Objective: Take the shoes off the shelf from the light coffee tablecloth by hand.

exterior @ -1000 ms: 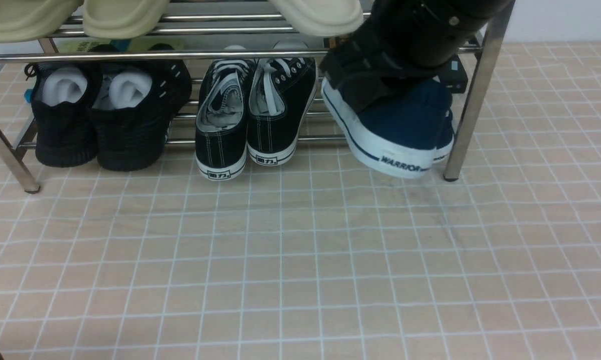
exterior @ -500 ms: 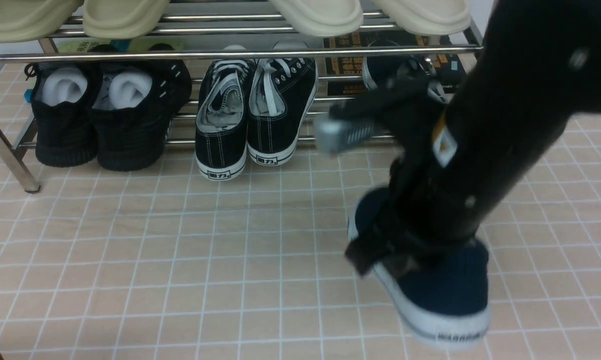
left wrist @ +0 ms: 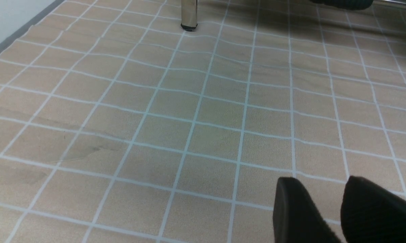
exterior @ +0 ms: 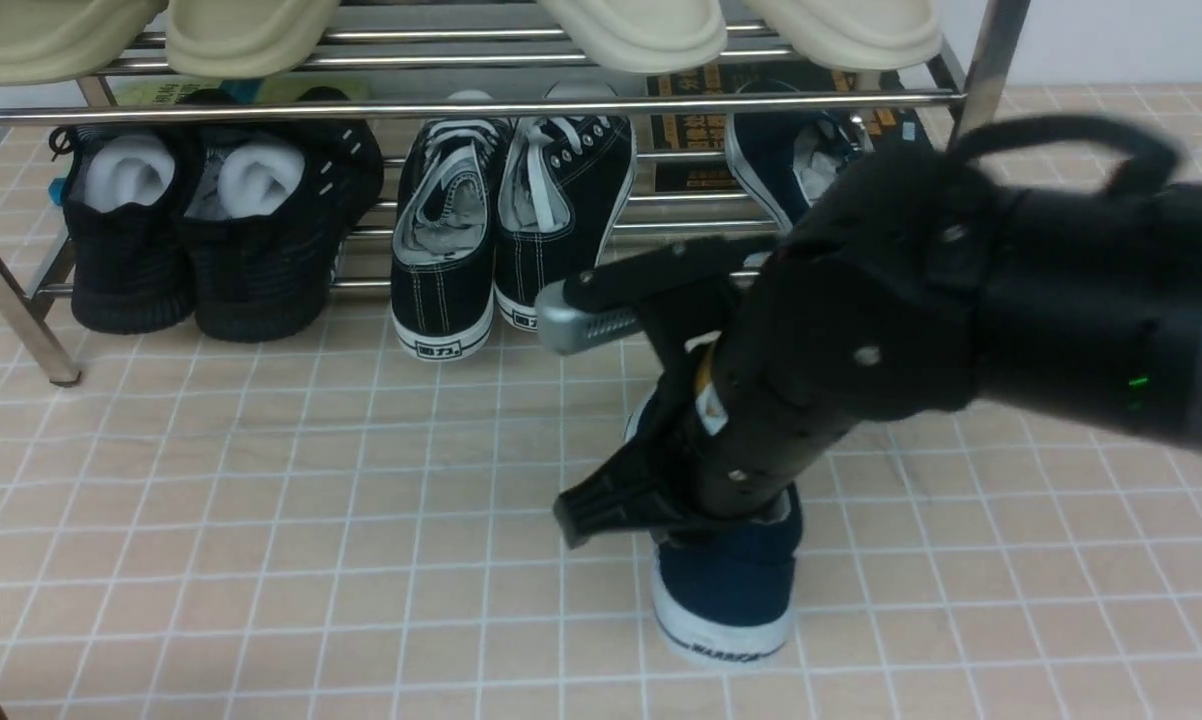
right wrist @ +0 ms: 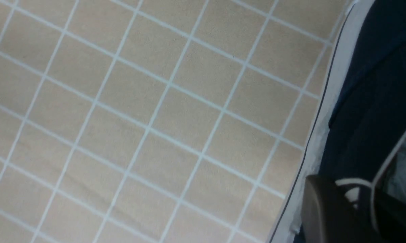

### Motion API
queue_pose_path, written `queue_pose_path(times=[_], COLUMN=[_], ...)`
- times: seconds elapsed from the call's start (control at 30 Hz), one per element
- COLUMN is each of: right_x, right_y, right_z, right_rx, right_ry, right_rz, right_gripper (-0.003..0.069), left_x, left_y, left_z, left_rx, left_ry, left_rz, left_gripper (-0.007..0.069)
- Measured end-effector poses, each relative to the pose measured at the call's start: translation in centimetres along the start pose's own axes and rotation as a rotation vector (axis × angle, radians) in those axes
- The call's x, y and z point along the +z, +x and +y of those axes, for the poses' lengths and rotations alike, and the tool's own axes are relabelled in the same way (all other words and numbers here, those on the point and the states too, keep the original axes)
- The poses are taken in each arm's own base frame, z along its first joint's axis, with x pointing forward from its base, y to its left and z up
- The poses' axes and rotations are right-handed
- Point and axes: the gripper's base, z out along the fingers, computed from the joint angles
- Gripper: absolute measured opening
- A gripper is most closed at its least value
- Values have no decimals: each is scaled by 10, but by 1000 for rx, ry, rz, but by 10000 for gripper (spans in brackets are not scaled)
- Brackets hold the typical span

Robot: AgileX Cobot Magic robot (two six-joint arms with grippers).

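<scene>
One navy slip-on (exterior: 726, 595) is held heel-near above the light coffee tablecloth (exterior: 261, 550), just in front of the shelf (exterior: 461, 106). Its mate (exterior: 776, 150) sits on the lower tier, far right. The right gripper (exterior: 661, 505) appears clamped on the shoe's collar. The left gripper (left wrist: 328, 202) hovers empty, fingers narrowly parted.

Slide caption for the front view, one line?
Right end effector grips one navy-blue canvas slip-on shoe over the beige white-grid tablecloth; its mate sits on the chrome tube shelf.
</scene>
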Motion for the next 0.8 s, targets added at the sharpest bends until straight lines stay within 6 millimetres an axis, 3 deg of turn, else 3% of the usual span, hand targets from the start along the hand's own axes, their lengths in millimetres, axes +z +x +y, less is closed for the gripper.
queue_pose_path(times=[0.2,0.43,0.5,0.63,0.67,0.73,0.8], right_x=[30,40,40,38,37,23,2], right_y=[-4,-2,-1,3,3,-1,-12], right_z=[1,4,4,10,10,16,20], right_rx=[14,85,92,125,126,91,15], right_ry=[21,11,4,-49,-56,-108,-146], right_rz=[-17,2,6,71,82,119,102], right_gripper=[43,75,118,297,314,386,400], left_x=[0,0,0,0,0,0,0], left_y=[0,0,0,0,0,0,0], left_z=[0,0,0,0,0,0,0], left_rx=[0,0,0,0,0,0,0], left_ry=[0,0,0,0,0,0,0], left_rz=[0,0,0,0,0,0,0], left_gripper=[242,242,242,242,242,242,242])
